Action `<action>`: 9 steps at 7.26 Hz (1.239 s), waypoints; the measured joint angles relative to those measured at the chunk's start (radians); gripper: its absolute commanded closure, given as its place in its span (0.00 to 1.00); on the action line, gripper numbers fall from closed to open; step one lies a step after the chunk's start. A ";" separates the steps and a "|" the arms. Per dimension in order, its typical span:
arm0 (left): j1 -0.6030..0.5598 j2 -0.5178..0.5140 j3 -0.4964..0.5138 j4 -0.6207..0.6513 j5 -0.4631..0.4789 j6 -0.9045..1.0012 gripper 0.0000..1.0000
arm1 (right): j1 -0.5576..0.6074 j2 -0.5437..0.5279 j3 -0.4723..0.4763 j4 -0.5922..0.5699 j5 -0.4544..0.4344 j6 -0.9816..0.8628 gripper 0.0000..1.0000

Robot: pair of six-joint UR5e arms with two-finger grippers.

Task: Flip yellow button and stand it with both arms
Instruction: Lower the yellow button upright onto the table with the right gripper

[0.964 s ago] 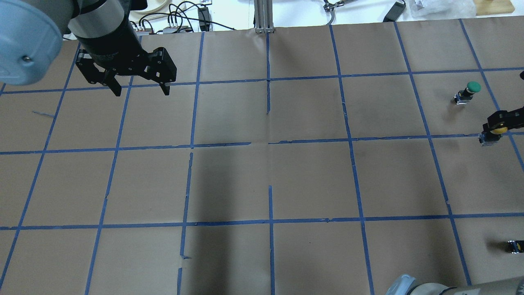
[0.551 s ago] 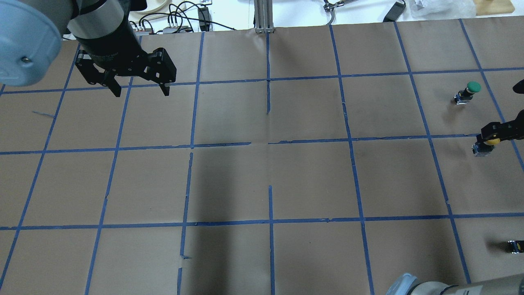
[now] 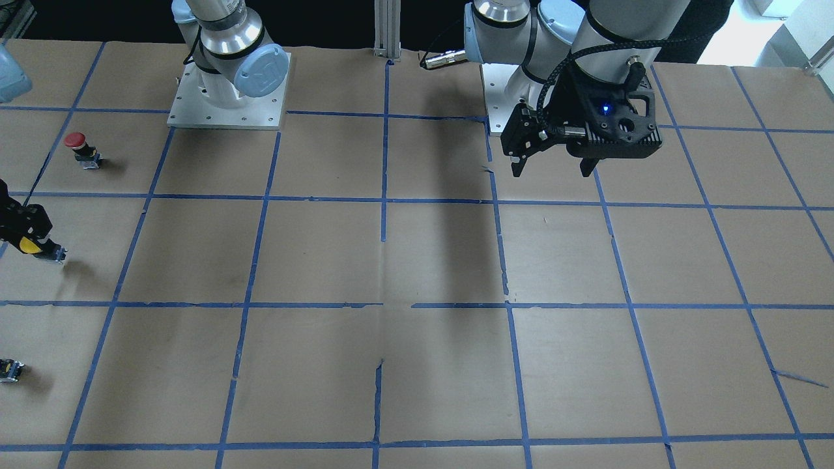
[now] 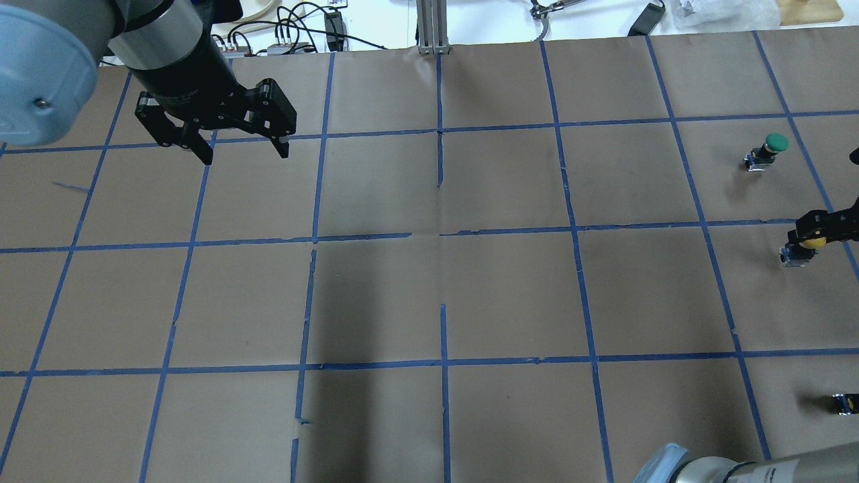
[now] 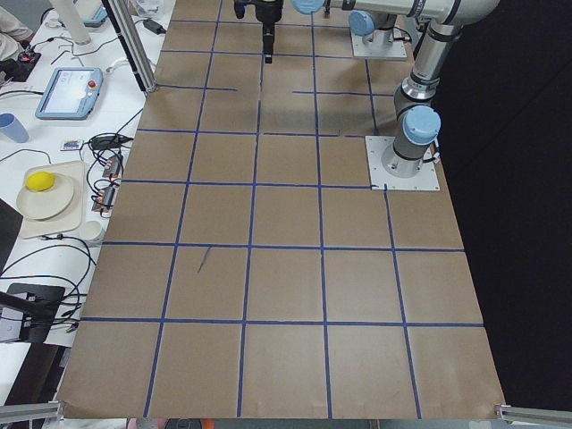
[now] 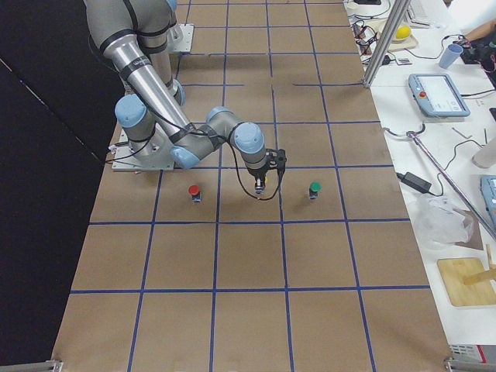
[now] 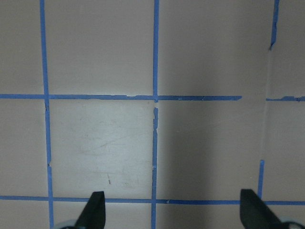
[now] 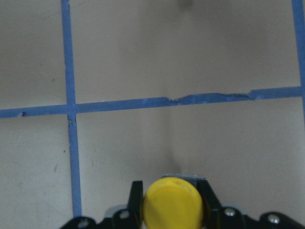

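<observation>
Right pincer clenched on the yellow button, gripping its cap, at the right edge of the counter. Only the right-side view shows it lying between a red button and a green button. Left pincer released, well apart.

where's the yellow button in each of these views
Front-facing: the yellow button is at the far left edge, mid-height.
Overhead: far right edge, mid-height.
Exterior left: not in it.
Exterior right: centre, between the red button and the green button.
Left wrist: not in it.
Right wrist: bottom centre.
Shared landmark: the right gripper, shut on its cap.
</observation>
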 measured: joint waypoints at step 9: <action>0.015 0.008 -0.004 0.003 -0.020 0.000 0.00 | -0.005 0.030 -0.008 0.009 -0.024 0.009 0.01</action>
